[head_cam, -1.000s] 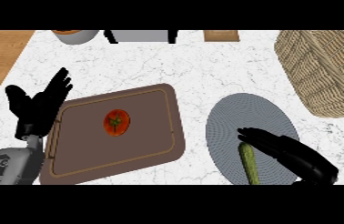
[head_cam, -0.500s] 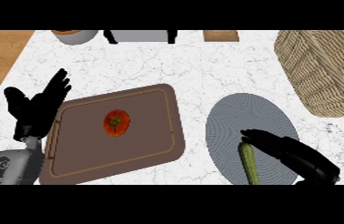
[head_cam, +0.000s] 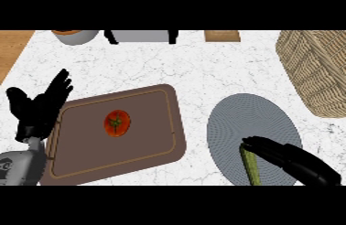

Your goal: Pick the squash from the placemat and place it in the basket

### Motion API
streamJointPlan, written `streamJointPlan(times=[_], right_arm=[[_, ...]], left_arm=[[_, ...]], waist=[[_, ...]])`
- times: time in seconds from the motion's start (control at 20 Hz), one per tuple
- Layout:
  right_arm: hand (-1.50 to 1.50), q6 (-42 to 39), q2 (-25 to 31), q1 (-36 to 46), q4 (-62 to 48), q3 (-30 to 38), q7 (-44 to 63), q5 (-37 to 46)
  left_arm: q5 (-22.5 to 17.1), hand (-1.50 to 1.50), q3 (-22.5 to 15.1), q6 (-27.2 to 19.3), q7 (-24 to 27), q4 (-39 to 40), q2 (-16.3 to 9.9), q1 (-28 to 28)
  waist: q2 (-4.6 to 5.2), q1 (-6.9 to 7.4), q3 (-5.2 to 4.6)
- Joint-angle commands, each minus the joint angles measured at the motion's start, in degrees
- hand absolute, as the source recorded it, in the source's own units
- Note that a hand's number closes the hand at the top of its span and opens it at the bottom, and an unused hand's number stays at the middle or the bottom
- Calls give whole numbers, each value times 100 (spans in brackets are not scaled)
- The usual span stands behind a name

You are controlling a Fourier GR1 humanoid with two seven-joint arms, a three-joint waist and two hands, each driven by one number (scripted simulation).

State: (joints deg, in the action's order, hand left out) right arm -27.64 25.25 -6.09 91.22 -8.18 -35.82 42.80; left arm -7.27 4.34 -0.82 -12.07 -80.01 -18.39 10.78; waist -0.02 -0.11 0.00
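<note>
Two hands showed | right hand near right, fingers stretched out over the green squash lying on the grey round placemat | left hand resting open, fingers wide, far left beside brown tray with tomato | wicker basket far right, apart from the placemat

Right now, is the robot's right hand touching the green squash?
Touching. The head view shows the right hand's fingertips overlapping the squash on the grey placemat.
</note>
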Motion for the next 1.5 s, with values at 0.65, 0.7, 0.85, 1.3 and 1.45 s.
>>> streamJointPlan(times=[0.65,0.7,0.85,1.3,1.45], right_arm=[[150,994,-271,-168,-318,-649,-198,1545],[150,881,-267,-50,-264,-612,-261,1512],[150,1114,-402,-109,-522,-616,-342,1610],[150,1010,-1566,793,-1085,324,1690,1560],[150,1382,-1890,860,-962,1120,2541,1325]], left_arm=[[43,0,464,484,-122,77,-67,188],[258,0,301,187,-50,123,250,127],[329,0,366,357,408,158,214,-199],[286,0,324,353,44,108,217,262],[260,0,428,316,60,154,166,246]], waist=[[-2,4,0],[0,2,0],[1,9,-1],[68,166,0],[143,0,-16]])
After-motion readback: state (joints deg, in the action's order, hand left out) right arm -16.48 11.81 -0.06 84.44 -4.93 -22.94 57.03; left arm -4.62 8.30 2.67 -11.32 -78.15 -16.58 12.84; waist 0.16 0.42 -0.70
